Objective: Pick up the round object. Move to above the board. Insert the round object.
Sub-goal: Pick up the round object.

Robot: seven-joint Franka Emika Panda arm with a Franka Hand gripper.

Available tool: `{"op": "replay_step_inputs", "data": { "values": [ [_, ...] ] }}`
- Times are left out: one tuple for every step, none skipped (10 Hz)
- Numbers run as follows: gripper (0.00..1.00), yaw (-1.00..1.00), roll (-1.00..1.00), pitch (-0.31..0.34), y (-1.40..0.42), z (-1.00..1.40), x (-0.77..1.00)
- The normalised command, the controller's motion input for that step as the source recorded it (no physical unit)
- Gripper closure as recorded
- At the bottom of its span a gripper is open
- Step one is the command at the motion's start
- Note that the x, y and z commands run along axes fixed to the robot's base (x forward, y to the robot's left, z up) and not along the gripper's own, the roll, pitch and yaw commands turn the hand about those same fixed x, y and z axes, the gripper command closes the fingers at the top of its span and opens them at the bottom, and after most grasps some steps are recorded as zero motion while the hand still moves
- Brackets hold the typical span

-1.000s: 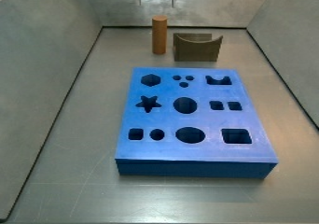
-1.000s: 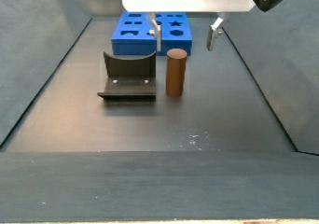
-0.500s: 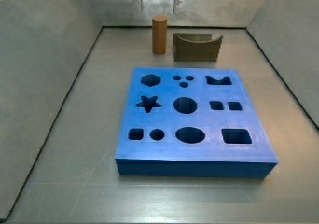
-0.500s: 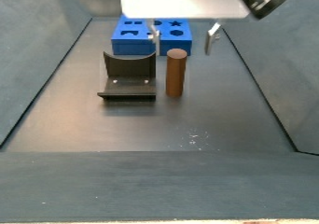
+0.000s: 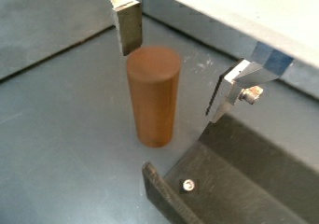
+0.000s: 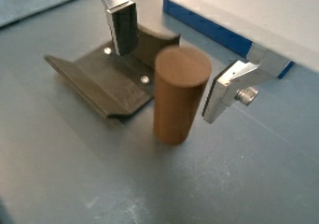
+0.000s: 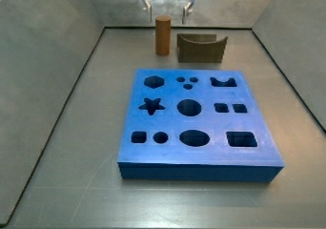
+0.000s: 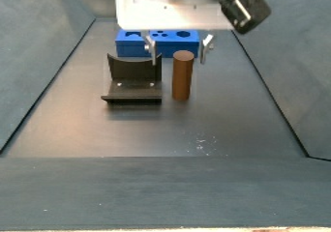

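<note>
The round object is a tall orange-brown peg (image 7: 165,34) standing upright on the grey floor behind the board; it also shows in a side view (image 8: 184,76) and in both wrist views (image 5: 153,92) (image 6: 178,97). The gripper (image 7: 169,8) hangs right over it, open, with one finger (image 5: 127,27) on each side of the peg's top and not touching it. It also shows in a side view (image 8: 179,48). The blue board (image 7: 197,128) with shaped holes lies flat in front, and its edge shows in a wrist view (image 6: 268,60).
The fixture (image 7: 201,48), a dark L-shaped bracket, stands right beside the peg; it also shows in a side view (image 8: 134,79) and in both wrist views (image 5: 249,172) (image 6: 106,78). Grey walls (image 7: 64,42) close in the floor on the sides and back.
The gripper has come down and moved over the peg, so its open fingers now flank the peg's top. The peg, board and fixture have not moved.
</note>
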Motion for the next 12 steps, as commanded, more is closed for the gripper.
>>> {"op": "replay_step_inputs", "data": {
  "values": [
    [0.00, 0.00, -0.48, 0.129, 0.00, -0.50, 0.00],
    [0.00, 0.00, -0.32, 0.040, 0.00, -0.33, 0.00],
    [0.00, 0.00, -0.27, 0.000, 0.00, -0.27, 0.00],
    [0.00, 0.00, -0.13, 0.000, 0.00, -0.06, 0.00],
    [0.00, 0.00, 0.00, 0.000, -0.04, 0.00, 0.00],
    [0.00, 0.00, 0.05, 0.000, -0.19, 0.00, -0.03],
    [0.00, 0.00, 0.13, 0.000, -0.19, 0.00, -0.04],
    [0.00, 0.00, 0.00, 0.000, -0.10, 0.11, 0.00],
    [0.00, -0.02, 0.00, 0.000, 0.00, 0.05, 0.00],
    [1.00, 0.00, 0.00, 0.000, 0.00, 0.00, 0.00],
    [1.00, 0.00, 0.00, 0.000, 0.00, 0.00, 0.00],
    [1.00, 0.00, 0.00, 0.000, 0.00, 0.00, 0.00]
  ]
}}
